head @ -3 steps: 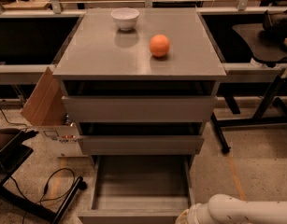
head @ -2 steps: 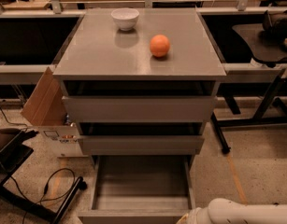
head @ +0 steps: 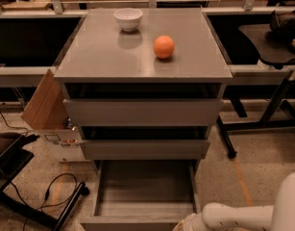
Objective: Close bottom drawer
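Bottom drawer (head: pixel 144 189) of the grey cabinet (head: pixel 108 61) stands pulled far out, its front panel at the lower edge of the view. The end effector (head: pixel 187 224) sits low at that front's right end, mostly cut off; whether it is wide or narrow I cannot tell. The step in hand looks like lining up to push. Next comes flat contact on the front, then a straight shove inward until it sits flush beneath the middle drawer (head: pixel 144 149).
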Action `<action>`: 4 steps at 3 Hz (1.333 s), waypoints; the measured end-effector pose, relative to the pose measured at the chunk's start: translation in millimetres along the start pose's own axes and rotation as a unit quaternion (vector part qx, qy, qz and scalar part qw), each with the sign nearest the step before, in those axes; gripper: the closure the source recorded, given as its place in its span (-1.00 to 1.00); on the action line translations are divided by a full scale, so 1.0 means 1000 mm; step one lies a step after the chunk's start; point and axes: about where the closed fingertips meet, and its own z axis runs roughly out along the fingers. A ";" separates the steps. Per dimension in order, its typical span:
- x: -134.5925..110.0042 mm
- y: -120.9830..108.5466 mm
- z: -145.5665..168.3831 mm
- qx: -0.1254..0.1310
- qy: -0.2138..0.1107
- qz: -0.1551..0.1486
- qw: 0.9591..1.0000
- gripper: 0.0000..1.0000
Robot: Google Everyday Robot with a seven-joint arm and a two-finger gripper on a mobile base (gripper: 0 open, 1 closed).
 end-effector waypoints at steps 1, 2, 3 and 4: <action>0.000 -0.004 0.067 -0.021 -0.009 -0.025 0.999 1.00; 0.001 -0.004 0.124 -0.041 -0.018 -0.053 0.998 1.00; -0.005 -0.006 0.153 -0.050 -0.025 -0.074 0.996 1.00; -0.035 -0.023 0.156 -0.036 -0.031 -0.108 0.993 1.00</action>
